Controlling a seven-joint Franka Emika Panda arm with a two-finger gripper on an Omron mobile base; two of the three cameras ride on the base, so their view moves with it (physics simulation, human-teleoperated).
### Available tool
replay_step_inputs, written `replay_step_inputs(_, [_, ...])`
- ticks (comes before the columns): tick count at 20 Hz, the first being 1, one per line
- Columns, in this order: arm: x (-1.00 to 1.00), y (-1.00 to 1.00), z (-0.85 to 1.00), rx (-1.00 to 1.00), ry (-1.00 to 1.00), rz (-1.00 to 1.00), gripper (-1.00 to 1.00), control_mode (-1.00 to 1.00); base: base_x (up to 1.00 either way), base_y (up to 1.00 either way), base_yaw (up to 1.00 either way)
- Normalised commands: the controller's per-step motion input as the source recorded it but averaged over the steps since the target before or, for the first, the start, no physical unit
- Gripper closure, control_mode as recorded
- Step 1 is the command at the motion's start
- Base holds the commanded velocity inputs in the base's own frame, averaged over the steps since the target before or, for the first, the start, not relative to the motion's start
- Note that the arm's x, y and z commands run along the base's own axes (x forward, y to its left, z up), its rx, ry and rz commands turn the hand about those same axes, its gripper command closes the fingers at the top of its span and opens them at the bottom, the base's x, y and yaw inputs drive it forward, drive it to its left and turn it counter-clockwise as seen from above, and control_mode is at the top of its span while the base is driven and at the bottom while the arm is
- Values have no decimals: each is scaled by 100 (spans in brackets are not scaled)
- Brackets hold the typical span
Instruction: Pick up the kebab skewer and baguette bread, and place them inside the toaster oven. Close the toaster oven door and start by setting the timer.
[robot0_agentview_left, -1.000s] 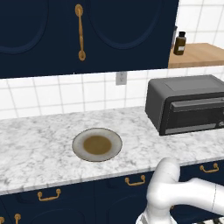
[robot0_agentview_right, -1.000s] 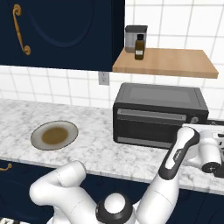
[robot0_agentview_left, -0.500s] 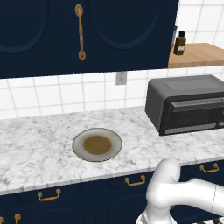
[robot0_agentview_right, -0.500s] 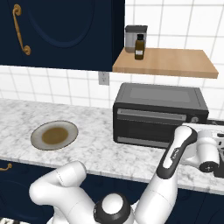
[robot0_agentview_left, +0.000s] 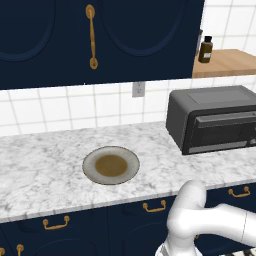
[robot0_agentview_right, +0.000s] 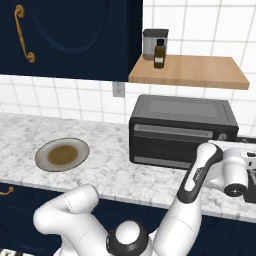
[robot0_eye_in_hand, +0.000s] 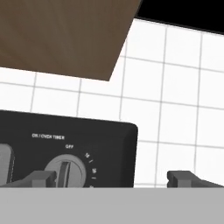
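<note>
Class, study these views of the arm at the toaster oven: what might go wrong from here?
1. In the hand view, the open end effector sits right of the timer knob, not around it; closing now would probably miss.
2. The toaster oven door is shut and the plate looks empty, but the food inside cannot be confirmed.

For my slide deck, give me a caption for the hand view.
Open tool facing the toaster oven timer dial, pointer at off.
</note>
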Motion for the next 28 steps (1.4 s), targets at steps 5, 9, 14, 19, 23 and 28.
replay_step_inputs(5, [11,1,18,3,2,0,-100,-100,0,0,0])
replay_step_inputs(9, [19,0,4,2,3,0,-100,-100,0,0,0])
replay_step_inputs(14, [4,0,-2,1,1,0,-100,-100,0,0,0])
replay_step_inputs(19, [0,0,-3,0,0,0,-100,-100,0,0,0])
replay_step_inputs(23, [8,0,0,0,0,0,-100,-100,0,0,0])
replay_step_inputs(28, [13,0,-2,0,0,-1,100,-100,0,0,0])
